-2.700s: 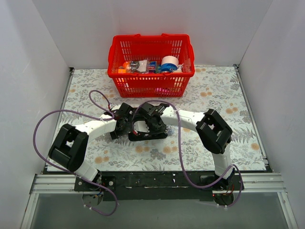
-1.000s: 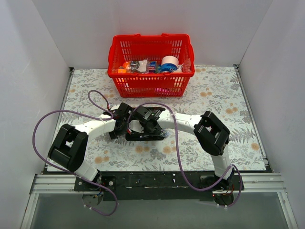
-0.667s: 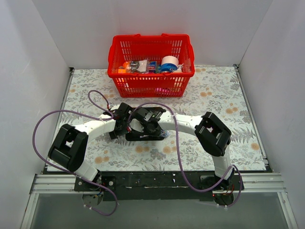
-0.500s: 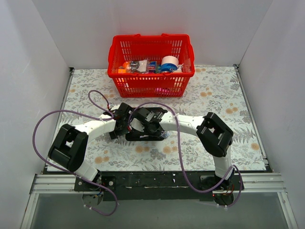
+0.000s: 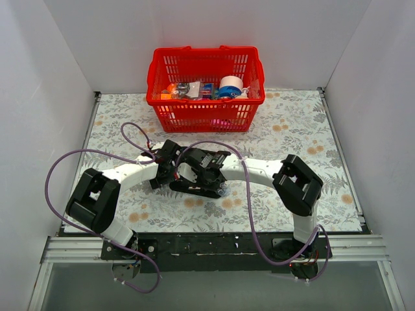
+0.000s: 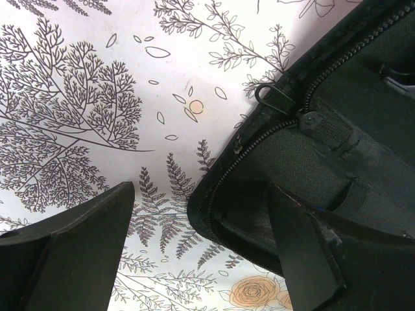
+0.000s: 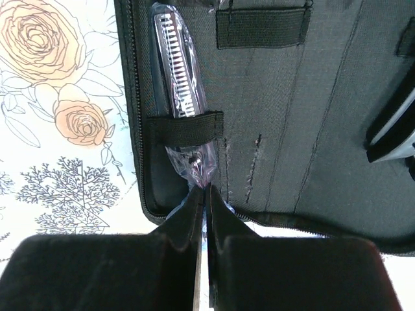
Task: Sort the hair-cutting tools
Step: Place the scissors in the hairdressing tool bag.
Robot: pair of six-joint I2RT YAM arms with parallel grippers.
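Right wrist: right gripper (image 7: pixel 202 194) pinched shut on the slippery clear sleeve tail (image 7: pixel 196 170) of the slim dark toothed comb (image 7: pixel 176 71) just ahead; it looks light and stiff, so grip the spine; left gripper (image 6: pixel 204 194) gapes wide, empty.

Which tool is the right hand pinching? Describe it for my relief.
From the red basket, come nearer to the open black zip case. Along its zipper edge, one black elastic strap crosses a toothed tool. Only it shows fine comb teeth under clear wrap.
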